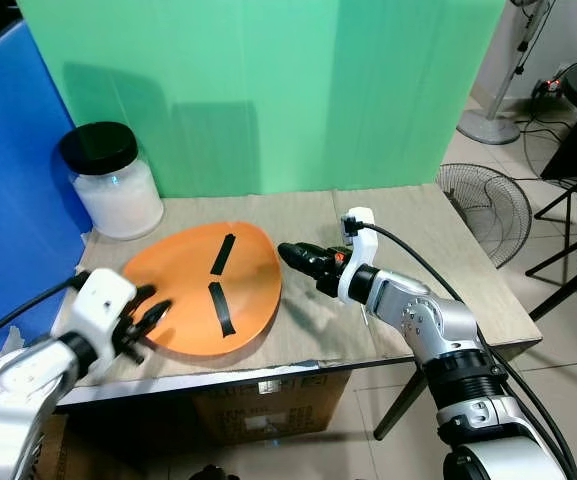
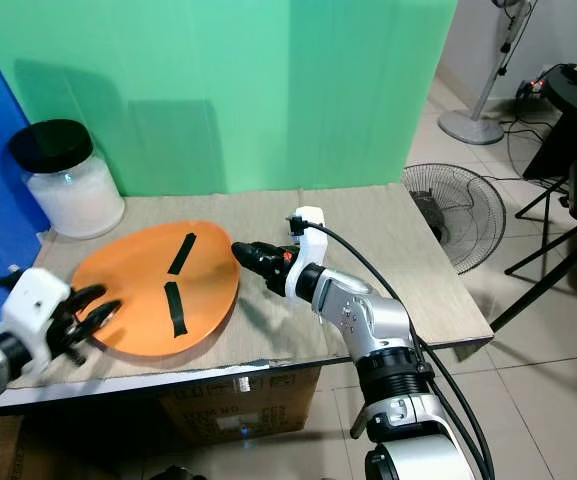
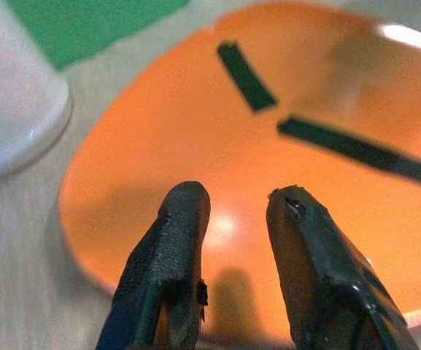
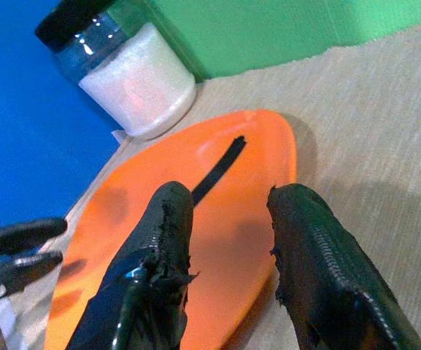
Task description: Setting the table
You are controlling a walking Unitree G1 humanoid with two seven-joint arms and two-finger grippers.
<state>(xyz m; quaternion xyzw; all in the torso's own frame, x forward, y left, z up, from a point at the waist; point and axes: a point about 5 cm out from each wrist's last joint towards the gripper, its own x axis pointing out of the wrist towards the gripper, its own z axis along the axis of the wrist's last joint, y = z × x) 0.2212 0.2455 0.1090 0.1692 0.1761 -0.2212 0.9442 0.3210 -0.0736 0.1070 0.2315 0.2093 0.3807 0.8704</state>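
Left eye view: orange plate (image 1: pixel 203 290) lay lower left of centre on table (image 1: pixel 438 250). Left gripper (image 1: pixel 151 318) at its lower-left edge, right gripper (image 1: pixel 290 253) at its right edge, both parted, empty. Jar (image 1: pixel 116 182) upper left.

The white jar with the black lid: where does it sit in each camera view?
Left eye view: jar at far left, behind the orange plate.
Right eye view: jar at far left, again behind the plate.
Left wrist view: blurred white body at one edge.
Right wrist view: jar beyond the plate.
Shared landmark: the plate's black strips.
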